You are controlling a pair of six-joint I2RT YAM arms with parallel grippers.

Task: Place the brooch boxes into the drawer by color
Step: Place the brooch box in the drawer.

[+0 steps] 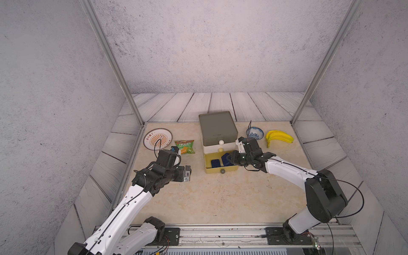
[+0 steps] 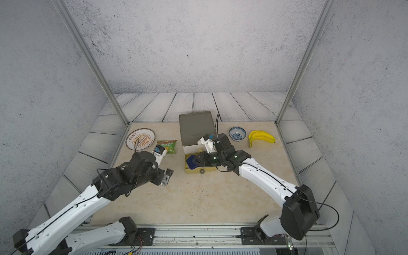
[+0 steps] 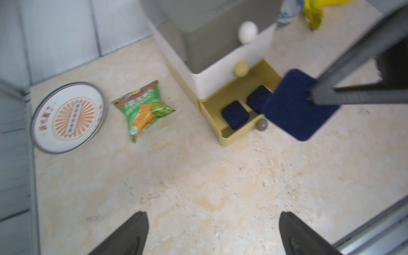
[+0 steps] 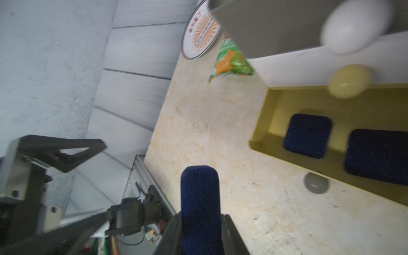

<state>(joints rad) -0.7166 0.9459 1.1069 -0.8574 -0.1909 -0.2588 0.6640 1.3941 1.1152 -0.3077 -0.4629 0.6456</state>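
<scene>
Red Chinese characters round the rim of the plate (image 1: 157, 139) and a banner across its orange sunburst, too small to read. Pale lettering on the green snack packet (image 1: 185, 147), likewise illegible.

Chest of drawers (image 1: 217, 130) at the middle of the worktop's (image 1: 220, 198) far edge. Grey drawer on top with a white knob, white drawer under it with a cream knob, both shut. Yellow drawer (image 3: 234, 138) at the bottom, drawn out toward the near edge, grey knob on its front. Inside it, two navy brooch boxes (image 3: 235, 114) lying flat side by side.

Pinched on edge between the narrowed jaws of the right gripper (image 4: 200, 217): a third navy brooch box (image 4: 199, 192), raised over the right front of the open drawer. Left gripper (image 3: 213, 214) spread wide, holding nothing, hovering left of the drawer near the packet.

Plate in the far left corner. Blue-patterned bowl (image 1: 254, 133) just right of the chest, bananas (image 1: 279, 137) toward the far right corner. Broad bare worktop from drawer front to near edge.
</scene>
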